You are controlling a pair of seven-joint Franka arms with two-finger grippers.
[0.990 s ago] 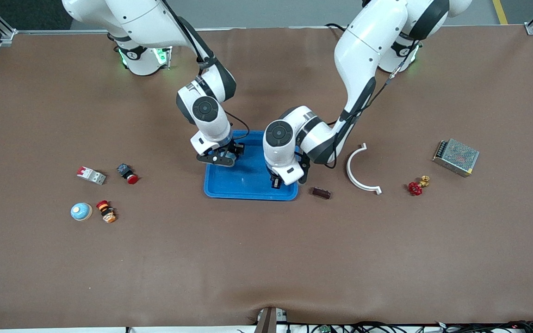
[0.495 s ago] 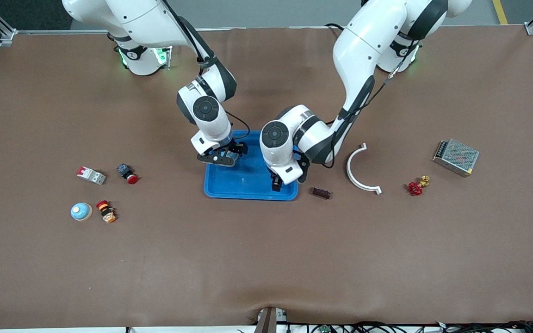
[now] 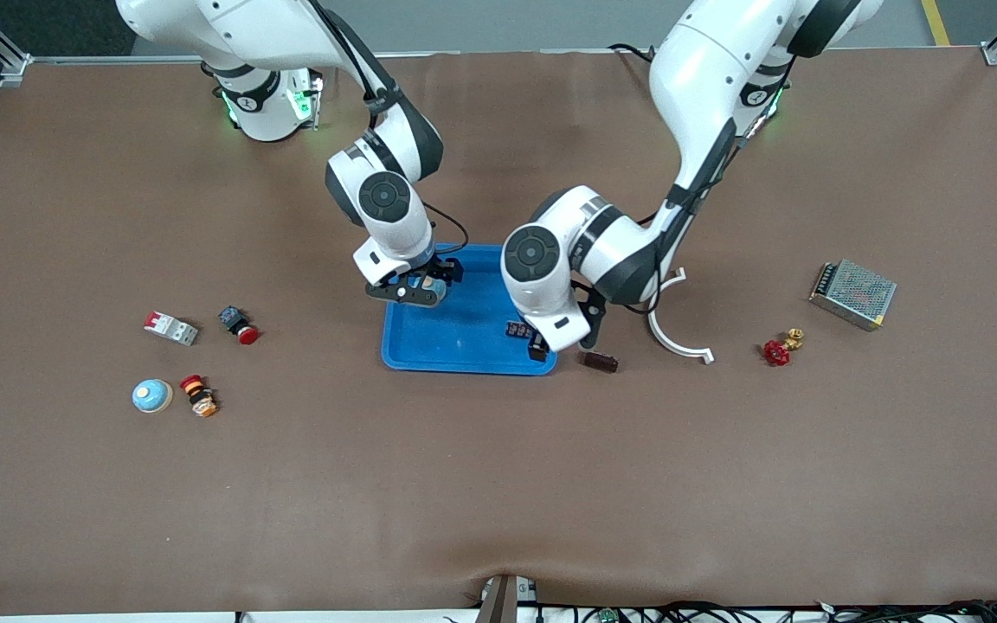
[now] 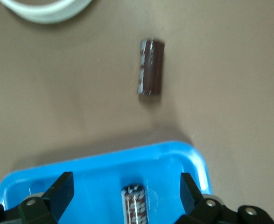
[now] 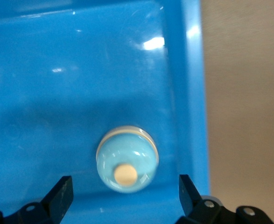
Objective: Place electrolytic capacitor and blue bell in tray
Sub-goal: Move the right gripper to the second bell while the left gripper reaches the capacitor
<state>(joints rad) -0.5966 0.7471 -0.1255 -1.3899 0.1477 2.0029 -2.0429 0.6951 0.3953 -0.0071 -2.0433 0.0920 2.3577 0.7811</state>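
The bright-blue tray lies at the table's middle. A light-blue bell with a tan button sits in the tray near its rim, and part of it shows under the hand in the front view. My right gripper hangs open just above it, clear of it. A brown electrolytic capacitor lies in the tray near a corner. My left gripper is open over it and empty.
A second brown capacitor lies on the table just outside the tray, and a white curved bracket is beside it. A second blue bell, push buttons and a breaker lie toward the right arm's end. A red valve and a metal box lie toward the left arm's end.
Both grippers have let go and lifted. The left hand has shifted toward the left arm's end, uncovering the capacitor in the tray. The bell now sits free under the right gripper.
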